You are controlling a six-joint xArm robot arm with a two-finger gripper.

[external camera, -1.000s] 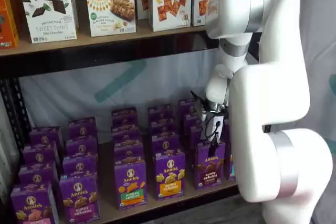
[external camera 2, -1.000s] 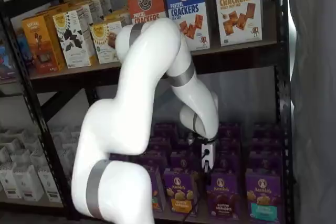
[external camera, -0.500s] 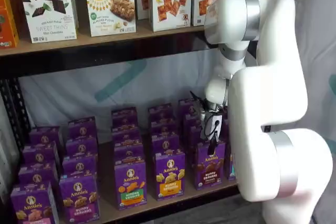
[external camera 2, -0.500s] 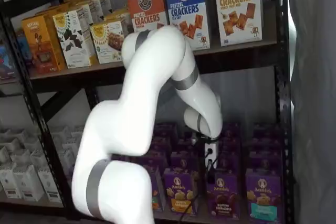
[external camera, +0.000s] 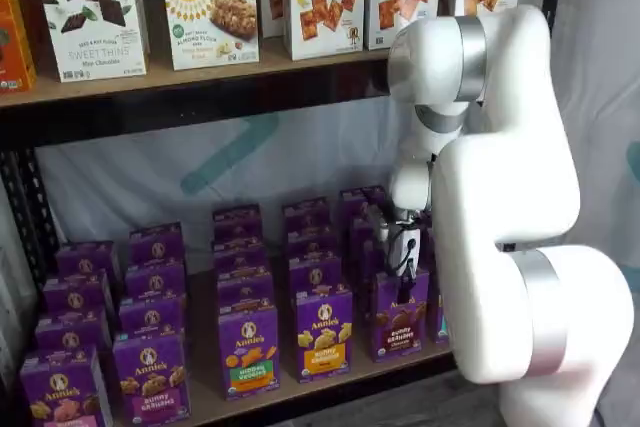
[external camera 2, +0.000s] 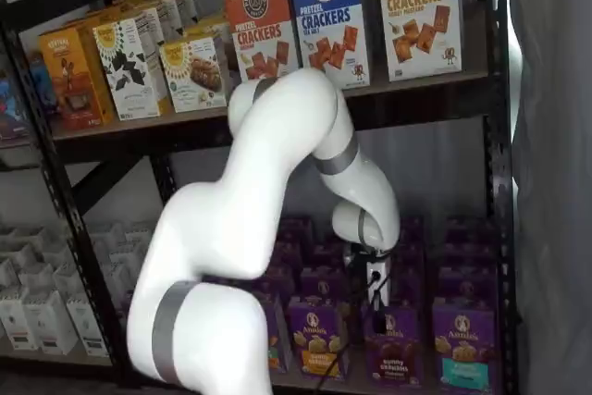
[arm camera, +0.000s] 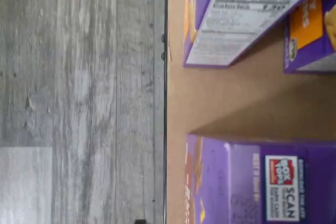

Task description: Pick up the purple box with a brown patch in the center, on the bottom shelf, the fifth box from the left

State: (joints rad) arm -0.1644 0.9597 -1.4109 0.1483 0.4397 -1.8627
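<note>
White-bodied gripper hangs low beside the small purple carton with brown snacks pictured in the front row of the brown wooden bottom shelf, fingers spread wide, nothing held; carton unlifted, so grasp and lift remain.

Grey plank floor, black rack

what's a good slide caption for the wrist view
Looking down past purple cartons standing on the bottom shelf, with grey plank floor beyond its edge.
</note>
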